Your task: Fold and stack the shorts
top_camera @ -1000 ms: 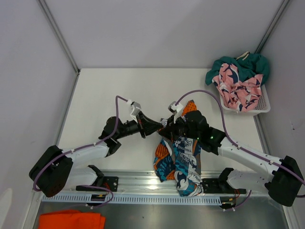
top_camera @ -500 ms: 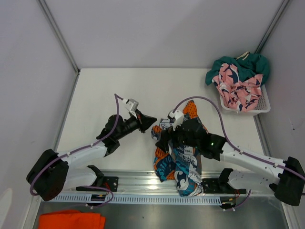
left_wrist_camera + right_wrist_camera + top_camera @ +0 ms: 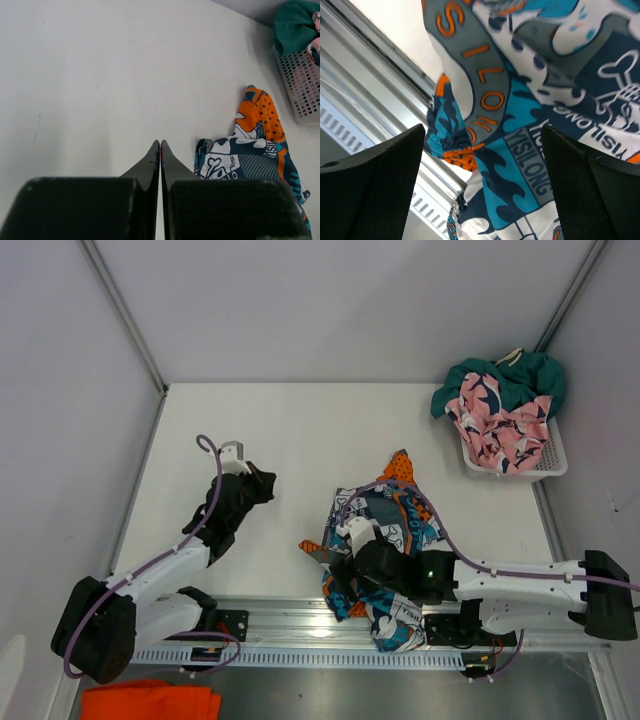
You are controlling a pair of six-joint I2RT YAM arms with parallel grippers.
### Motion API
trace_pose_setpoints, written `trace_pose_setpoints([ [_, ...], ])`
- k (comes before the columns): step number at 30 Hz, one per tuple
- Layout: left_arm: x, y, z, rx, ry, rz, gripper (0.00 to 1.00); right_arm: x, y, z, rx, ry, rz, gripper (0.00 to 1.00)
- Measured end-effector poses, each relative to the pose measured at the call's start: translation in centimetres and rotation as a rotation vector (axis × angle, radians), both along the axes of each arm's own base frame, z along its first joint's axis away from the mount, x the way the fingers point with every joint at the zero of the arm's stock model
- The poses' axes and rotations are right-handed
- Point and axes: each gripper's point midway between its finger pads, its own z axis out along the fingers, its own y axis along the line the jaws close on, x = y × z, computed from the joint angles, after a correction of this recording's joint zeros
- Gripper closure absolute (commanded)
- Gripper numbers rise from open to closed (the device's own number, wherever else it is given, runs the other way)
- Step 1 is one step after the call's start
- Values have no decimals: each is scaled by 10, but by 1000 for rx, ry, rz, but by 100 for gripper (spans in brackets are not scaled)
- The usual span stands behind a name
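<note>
Graphic shorts point(image 3: 520, 125), beneath right jaws (spread)

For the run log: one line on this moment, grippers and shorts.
left gripper: shut, empty | right gripper: open over blue-orange-white graphic-print fabric shorts | pink shark-print fabric shorts, plain teal fabric shorts: in white plastic mesh basket

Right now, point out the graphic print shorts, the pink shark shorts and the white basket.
graphic print shorts point(image 3: 398, 518), top view, middle of the spread fabric
pink shark shorts point(image 3: 495, 425), top view, centre of the heap
white basket point(image 3: 535, 466), top view, its mesh wall
</note>
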Motion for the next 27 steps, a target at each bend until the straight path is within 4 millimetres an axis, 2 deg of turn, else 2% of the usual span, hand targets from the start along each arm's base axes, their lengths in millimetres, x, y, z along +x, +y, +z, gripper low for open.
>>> trace_pose_setpoints([
  [6,-3,-1,-6,-4,26,-7,65,-21,-4,-28,-125,1,37,4],
  [9,-3,-2,-9,-8,38,-7,61,-16,-7,-38,-176,-23,10,20],
  [10,-3,-2,-9,-6,40,-7,61,-12,-7,-41,-196,-39,-13,36],
  [12,-3,-2,-9,-6,40,-8,59,1,-8,-43,-235,-72,-65,53],
  [14,-3,-2,-9,-6,40,-8,59,14,-4,-39,-242,-94,-105,51],
  [17,-4,-2,-8,-7,38,-8,58,39,7,-27,-220,-112,-153,36],
  [18,-4,-2,-8,-8,36,-8,57,48,11,-23,-209,-118,-162,41],
  [19,-4,-2,-7,-9,34,-8,56,56,15,-20,-201,-123,-166,70],
  [20,-4,-2,-6,-11,31,-8,54,65,18,-18,-196,-130,-166,95],
  [21,-4,-2,-5,-12,29,-8,54,69,21,-17,-188,-126,-168,100],
  [27,-4,-2,-3,-14,24,-9,53,114,28,-11,-175,-96,-197,100],
])
